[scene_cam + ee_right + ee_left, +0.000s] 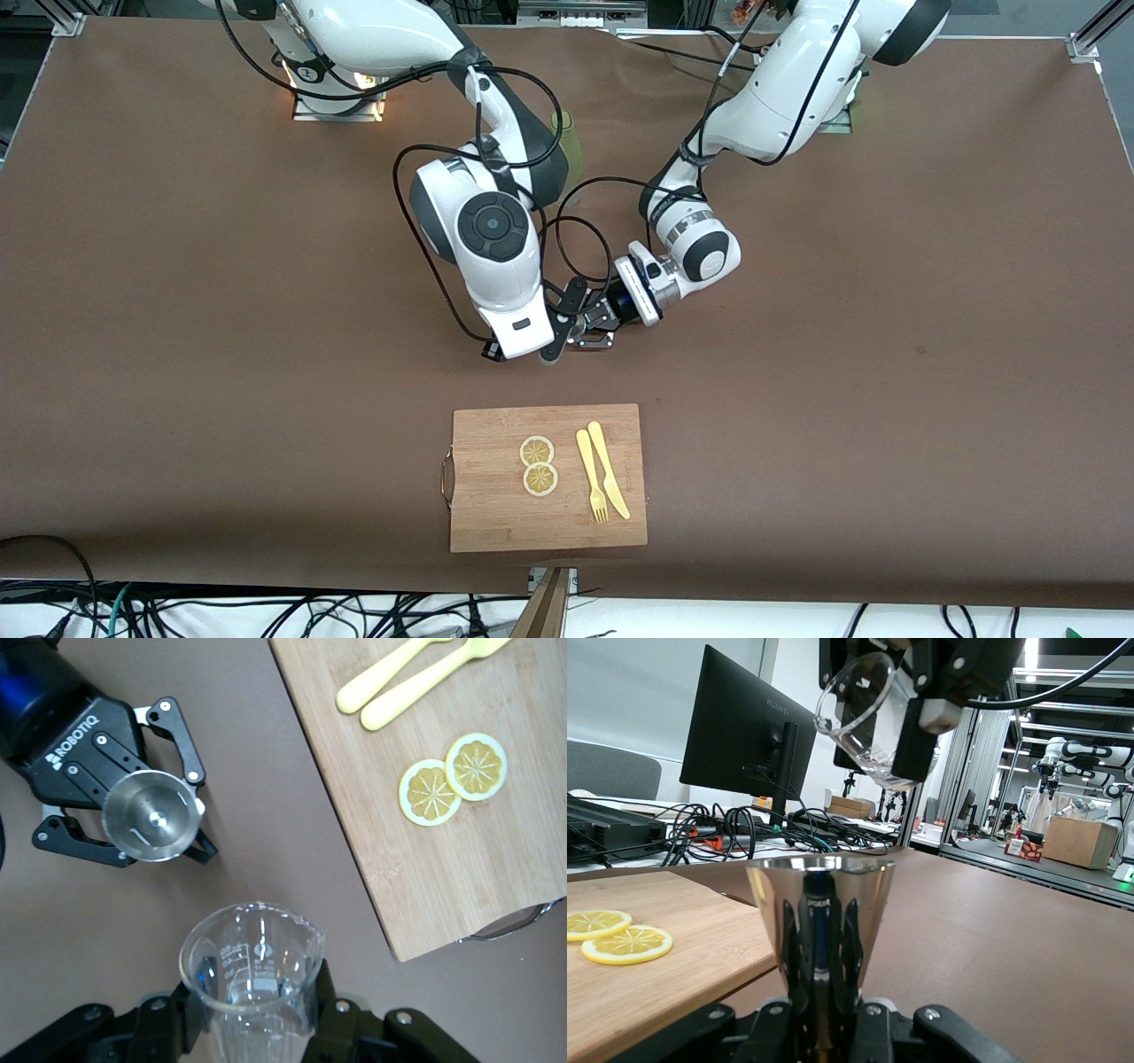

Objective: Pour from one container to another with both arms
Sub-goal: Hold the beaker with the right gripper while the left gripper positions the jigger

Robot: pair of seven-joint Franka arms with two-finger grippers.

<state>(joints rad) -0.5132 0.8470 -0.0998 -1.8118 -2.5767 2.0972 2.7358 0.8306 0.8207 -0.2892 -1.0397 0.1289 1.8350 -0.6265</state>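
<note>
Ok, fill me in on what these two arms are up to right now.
The left gripper is shut on a metal cup, holding it upright just above the brown table. The right gripper is shut on a clear measuring beaker, held higher, beside and above the cup; the beaker looks empty. Nearer the front camera lies a cutting board with two lemon slices, a fork and a knife.

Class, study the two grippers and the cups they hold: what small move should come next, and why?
Probably tip the glass beaker further. The right gripper holds it above and just beside the steel cup in the left gripper, whose mouth faces up, ready to receive.
</note>
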